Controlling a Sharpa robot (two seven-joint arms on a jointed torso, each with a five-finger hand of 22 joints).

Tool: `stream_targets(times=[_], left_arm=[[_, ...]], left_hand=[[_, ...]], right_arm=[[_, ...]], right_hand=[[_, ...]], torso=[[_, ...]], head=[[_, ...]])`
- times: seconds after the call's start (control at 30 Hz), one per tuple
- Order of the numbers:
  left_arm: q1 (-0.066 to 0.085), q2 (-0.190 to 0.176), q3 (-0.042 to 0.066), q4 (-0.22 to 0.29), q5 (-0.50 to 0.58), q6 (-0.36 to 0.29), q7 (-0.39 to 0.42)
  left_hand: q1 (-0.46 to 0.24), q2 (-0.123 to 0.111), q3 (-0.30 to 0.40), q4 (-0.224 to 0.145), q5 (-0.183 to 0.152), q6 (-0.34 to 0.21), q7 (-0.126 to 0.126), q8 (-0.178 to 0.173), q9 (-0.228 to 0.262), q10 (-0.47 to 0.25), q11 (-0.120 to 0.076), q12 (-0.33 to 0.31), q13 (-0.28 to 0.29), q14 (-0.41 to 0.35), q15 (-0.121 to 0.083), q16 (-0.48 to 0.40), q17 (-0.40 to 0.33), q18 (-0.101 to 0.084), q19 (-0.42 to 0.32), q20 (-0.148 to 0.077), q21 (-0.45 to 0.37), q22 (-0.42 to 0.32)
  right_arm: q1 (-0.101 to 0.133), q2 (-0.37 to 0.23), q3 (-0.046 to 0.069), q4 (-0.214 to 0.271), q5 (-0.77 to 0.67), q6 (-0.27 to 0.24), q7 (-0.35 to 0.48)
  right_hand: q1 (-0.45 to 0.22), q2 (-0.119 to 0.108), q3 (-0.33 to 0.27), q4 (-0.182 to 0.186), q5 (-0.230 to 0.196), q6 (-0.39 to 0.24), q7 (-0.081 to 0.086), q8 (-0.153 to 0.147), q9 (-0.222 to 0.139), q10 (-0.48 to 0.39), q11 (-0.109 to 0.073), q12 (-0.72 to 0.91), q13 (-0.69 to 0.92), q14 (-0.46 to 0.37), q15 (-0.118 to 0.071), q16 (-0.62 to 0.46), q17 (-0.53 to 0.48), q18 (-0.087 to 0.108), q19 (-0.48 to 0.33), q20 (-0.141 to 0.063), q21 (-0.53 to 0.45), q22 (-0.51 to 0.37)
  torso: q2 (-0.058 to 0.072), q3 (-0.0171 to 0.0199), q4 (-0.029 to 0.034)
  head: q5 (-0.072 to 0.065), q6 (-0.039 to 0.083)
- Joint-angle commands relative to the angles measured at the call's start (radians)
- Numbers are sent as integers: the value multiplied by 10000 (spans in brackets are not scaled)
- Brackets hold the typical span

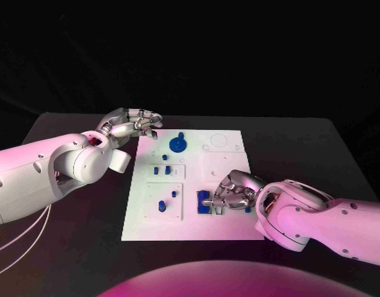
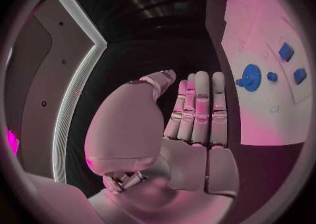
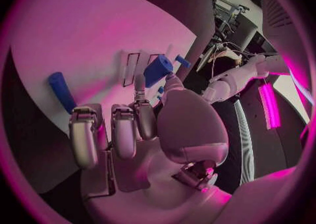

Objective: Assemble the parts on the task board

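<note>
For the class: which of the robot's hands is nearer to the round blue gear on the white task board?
Left. The left hand hovers off the white task board, just beside the round blue gear. The right hand sits lower on the board, farther away.

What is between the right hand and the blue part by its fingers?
Nothing visible. The right hand hovers over the board, and a blue part is between its thumb and fingertips.
</note>
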Motion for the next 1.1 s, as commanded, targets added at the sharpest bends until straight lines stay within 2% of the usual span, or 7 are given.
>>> stream_targets(times=[0.03,0.3,0.53,0.7,0.9,1.1], left_arm=[[5,-8,7,21,-24,137,45],[4,-9,7,13,-24,144,44],[4,-9,7,21,-24,144,43],[4,-18,7,35,-24,138,42],[4,-50,7,46,-10,140,43],[5,-59,7,48,24,149,44]], left_hand=[[-133,12,-4,-31,0,-47,-2,75,14,-101,8,48,19,-41,57,-47,10,97,16,51,-76,-13],[-133,12,-4,-31,0,-47,-2,75,14,-101,8,48,19,-41,57,-47,10,97,16,51,-76,-13],[-133,12,-3,-31,0,-47,-2,75,14,-101,8,48,19,-41,57,-47,10,97,16,51,-76,-13],[-134,23,4,-31,7,-51,-2,85,18,-104,7,52,23,-43,57,-48,11,97,17,52,-81,-15],[-141,25,5,-28,9,-58,0,90,20,-108,9,54,26,-45,58,-48,12,97,17,53,-85,-17],[-169,43,6,-5,19,-59,3,101,24,-111,13,59,30,-46,61,-48,13,97,19,55,-90,-19]], right_arm=[[-10,-120,-2,171,166,216,496],[-10,-186,-2,264,231,403,608],[-10,-109,-2,109,238,534,548],[-10,9,-2,-74,114,585,417],[-10,70,-3,-194,-42,628,304],[-10,35,-3,-196,-38,692,302]], right_hand=[[365,-3,-87,4,93,68,-37,0,60,119,-68,80,1153,992,-45,39,2415,-134,1068,-58,53,2618],[667,-9,-173,9,118,162,-75,64,160,167,-100,165,1221,1002,-68,59,2458,-141,1082,-77,82,2628],[747,43,-214,16,160,235,-107,125,237,204,-126,230,1271,1006,-87,67,2475,-141,1082,-92,82,2628],[943,155,-234,5,223,267,-145,177,342,227,-159,266,1302,1009,-117,73,2489,-141,1082,-118,82,2628],[1357,324,-277,8,206,328,-211,263,528,351,-217,503,1483,1014,-165,83,2511,-141,1082,-164,82,2628],[1412,358,-308,7,197,372,-236,303,585,392,-237,583,1544,1016,-179,86,2519,-141,1082,-176,82,2628]], torso=[[-3,-2,-5],[-1,-4,5],[8,-13,12],[17,-9,19],[6,-7,-6],[1,7,-5]], head=[[22,-21],[13,-33],[12,-40],[28,-62],[67,-75],[74,-102]])
